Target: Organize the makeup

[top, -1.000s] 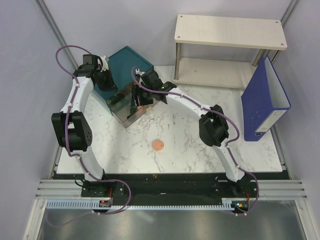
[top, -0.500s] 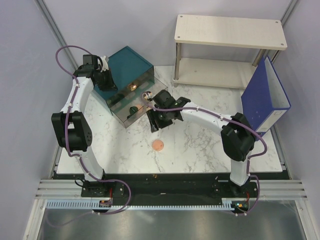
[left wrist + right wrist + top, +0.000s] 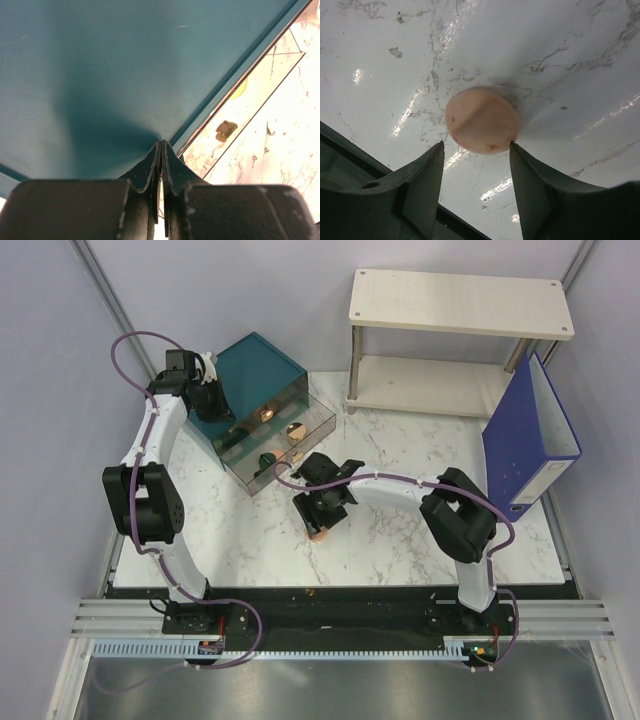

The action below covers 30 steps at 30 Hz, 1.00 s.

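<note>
A peach-pink disc lies flat on the marble table. In the top view the disc shows just below my right gripper. My right gripper is open, its fingertips either side of the disc's near edge, holding nothing. My left gripper is shut and empty, resting on the lid of the teal drawer box. In the top view the left gripper is at that box's left side. The clear drawers hold a gold-lidded jar, another gold round item and a dark green compact.
The teal drawer box stands at the back left with its clear drawers pulled out toward the table's middle. A two-level wooden shelf stands at the back right. A big blue binder stands at the right edge.
My right arm has pulled back from the drawer box and come down toward the near side, over the peach disc. The left arm has not moved.
</note>
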### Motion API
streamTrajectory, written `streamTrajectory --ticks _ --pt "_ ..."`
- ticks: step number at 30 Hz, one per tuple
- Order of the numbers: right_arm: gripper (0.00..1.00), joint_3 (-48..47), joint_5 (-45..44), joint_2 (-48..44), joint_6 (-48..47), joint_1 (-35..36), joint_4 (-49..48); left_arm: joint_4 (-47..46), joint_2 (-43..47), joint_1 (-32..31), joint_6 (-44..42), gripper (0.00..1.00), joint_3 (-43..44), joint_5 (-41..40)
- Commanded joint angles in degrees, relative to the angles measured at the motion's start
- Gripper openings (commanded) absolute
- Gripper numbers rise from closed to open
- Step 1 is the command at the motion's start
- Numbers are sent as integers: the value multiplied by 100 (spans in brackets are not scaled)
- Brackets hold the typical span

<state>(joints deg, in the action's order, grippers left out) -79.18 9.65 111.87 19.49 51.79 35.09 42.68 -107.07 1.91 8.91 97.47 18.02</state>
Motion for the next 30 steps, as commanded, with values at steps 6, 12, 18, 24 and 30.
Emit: streamTrajectory --ticks 6,12,18,24,30 --pt "59 -309 -130 431 3 -2 -248 1832 -411 -77 -240 10 -563 -317" --pt "18 -353 -148 441 -15 -2 -205 1832 -411 -77 -240 10 -571 -334" --pt "0 -528 -201 265 -129 6 -64 1823 -420 -68 -223 10 -580 -343" --pt "0 -1301 -148 36 -252 -2 -46 1823 -394 -68 -214 10 -571 -387" --pt "0 -2557 -253 361 -252 -64 -116 1823 -376 -68 -214 10 -580 -387"
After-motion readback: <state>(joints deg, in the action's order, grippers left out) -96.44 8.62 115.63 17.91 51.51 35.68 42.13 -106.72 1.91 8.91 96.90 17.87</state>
